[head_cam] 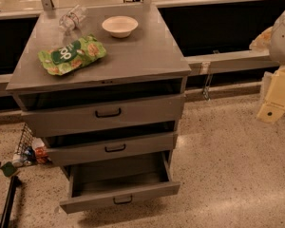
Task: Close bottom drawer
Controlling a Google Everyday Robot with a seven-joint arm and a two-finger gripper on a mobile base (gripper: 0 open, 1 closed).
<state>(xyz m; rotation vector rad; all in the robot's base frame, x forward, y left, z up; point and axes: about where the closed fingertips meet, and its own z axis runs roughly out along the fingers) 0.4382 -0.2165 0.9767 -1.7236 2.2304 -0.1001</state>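
The grey cabinet [133, 61] stands in the middle of the camera view with three drawers. The bottom drawer [85, 201] is pulled far out. Its small black handle [123, 200] faces me and its inside looks empty. The middle drawer [147, 145] and top drawer [61, 118] stand out slightly. My gripper [275, 101] is a cream-coloured piece at the right edge. It hangs in the air well to the right of the cabinet, touching nothing.
On the cabinet top lie a green snack bag [72, 54], a white bowl [119, 26] and a clear plastic bottle [72, 18]. A wire basket with small items [26, 148] sits on the floor at the left. Speckled floor [228, 165] lies right of the cabinet.
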